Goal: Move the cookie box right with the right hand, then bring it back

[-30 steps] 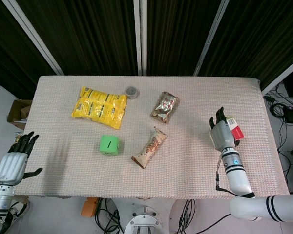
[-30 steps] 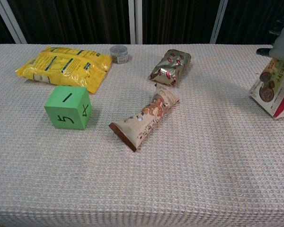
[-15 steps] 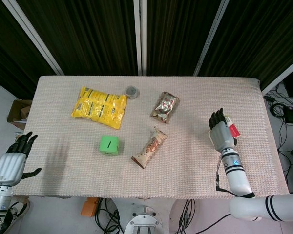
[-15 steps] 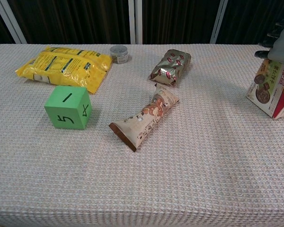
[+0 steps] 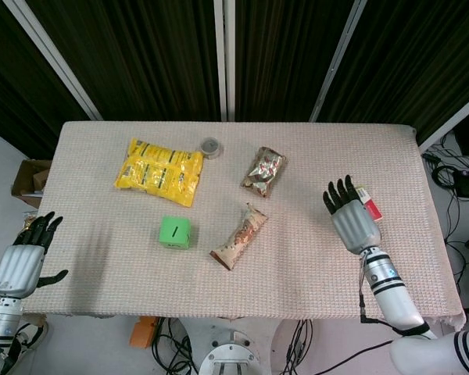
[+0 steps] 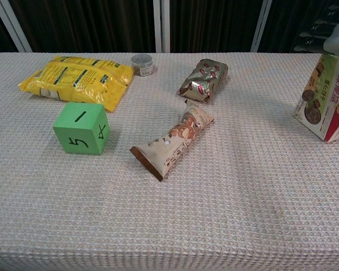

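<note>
The cookie box point(image 6: 325, 99) stands upright near the table's right edge, white and red with cookie pictures. From the head camera only a strip of the cookie box point(image 5: 367, 201) shows past my right hand point(image 5: 348, 217). That hand hovers over the box with its fingers spread and nothing in its grasp. In the chest view my right hand point(image 6: 334, 34) sits at the top right corner, just above the box top; whether it touches is unclear. My left hand point(image 5: 19, 262) hangs off the table's left side, fingers apart and empty.
A yellow snack bag point(image 5: 159, 170) and a small round tin point(image 5: 211, 146) lie at the back left. A green cube point(image 5: 174, 232), a long snack bar wrapper point(image 5: 239, 236) and a brown foil pack point(image 5: 265, 171) occupy the middle. A cardboard box point(image 5: 30, 180) sits on the floor left.
The cookie box stayed as it was. My right hand rose off it and spread its fingers. The left hand stayed put.
</note>
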Controlling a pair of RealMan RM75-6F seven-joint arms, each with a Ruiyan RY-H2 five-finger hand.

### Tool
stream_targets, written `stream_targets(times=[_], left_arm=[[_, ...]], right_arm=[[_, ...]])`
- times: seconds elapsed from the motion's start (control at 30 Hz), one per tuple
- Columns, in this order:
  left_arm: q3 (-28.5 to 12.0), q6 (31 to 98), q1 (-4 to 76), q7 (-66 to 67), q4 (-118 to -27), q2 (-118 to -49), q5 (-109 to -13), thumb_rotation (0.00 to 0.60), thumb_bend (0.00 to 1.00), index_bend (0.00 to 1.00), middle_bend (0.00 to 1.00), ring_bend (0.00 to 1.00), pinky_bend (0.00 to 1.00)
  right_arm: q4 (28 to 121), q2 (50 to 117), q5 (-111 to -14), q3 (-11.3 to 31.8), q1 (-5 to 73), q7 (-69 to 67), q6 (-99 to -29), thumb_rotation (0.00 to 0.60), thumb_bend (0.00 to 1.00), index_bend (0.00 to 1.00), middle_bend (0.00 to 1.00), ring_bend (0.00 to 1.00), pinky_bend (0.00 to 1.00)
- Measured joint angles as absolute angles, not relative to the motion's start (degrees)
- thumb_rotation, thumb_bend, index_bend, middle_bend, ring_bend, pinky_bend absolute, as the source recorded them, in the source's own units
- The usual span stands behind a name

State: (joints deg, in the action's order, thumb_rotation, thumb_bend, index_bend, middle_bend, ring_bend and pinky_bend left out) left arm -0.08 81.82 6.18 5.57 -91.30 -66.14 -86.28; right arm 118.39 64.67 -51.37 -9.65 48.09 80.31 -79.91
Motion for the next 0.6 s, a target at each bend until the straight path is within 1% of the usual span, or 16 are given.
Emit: stream_targets(times=[0.1,0.2,0.3,0.4,0.53,0.6], left_arm=[[-0.1,82.2,6.2,6.1,-91.8,-66.1,-86.6,0.6,0.0,0.02,0.02,0.04,0.22],[0.0,82.1,6.2,6.6,-92.2,-66.1,-86.7,0.6,0.0,0.02,0.02,0.04,0.22],[0.1,82.0,6.2,7.0,-92.4,-66.0,-86.7,0.6,0.0,0.02,0.02,0.04,0.22],[0.1,81.8,6.3,7.6,-92.9,-65.9,-86.7,0.6,0.0,0.02,0.02,0.04,0.22],[0.1,81.4,6.6,8.4,-93.4,-66.0,-86.8,0.6,0.0,0.02,0.02,0.04,0.22],[0.1,81.0,6.9,8.9,-93.7,-66.1,-86.8,0.6,0.0,0.02,0.02,0.04,0.22]], right_arm=[[119.5,62.1,-57.1,-10.3,46.1,70.9,-79.7,0.6,0.0,0.0,0.0,0.0,0.0],[119.0,60.1,-62.8,-10.6,43.7,57.7,-80.1,0.6,0.0,0.0,0.0,0.0,0.0],[116.3,59.0,-67.5,-10.5,41.0,40.6,-81.1,0.6,0.0,0.0,0.0,0.0,0.0],[111.8,58.5,-70.9,-10.3,38.3,20.4,-81.9,0.6,0.0,0.0,0.0,0.0,0.0],[102.9,58.6,-74.9,-10.0,34.5,-9.6,-82.2,0.6,0.0,0.0,0.0,0.0,0.0],[98.4,58.9,-76.6,-9.8,32.9,-21.8,-82.0,0.6,0.0,0.0,0.0,0.0,0.0]])
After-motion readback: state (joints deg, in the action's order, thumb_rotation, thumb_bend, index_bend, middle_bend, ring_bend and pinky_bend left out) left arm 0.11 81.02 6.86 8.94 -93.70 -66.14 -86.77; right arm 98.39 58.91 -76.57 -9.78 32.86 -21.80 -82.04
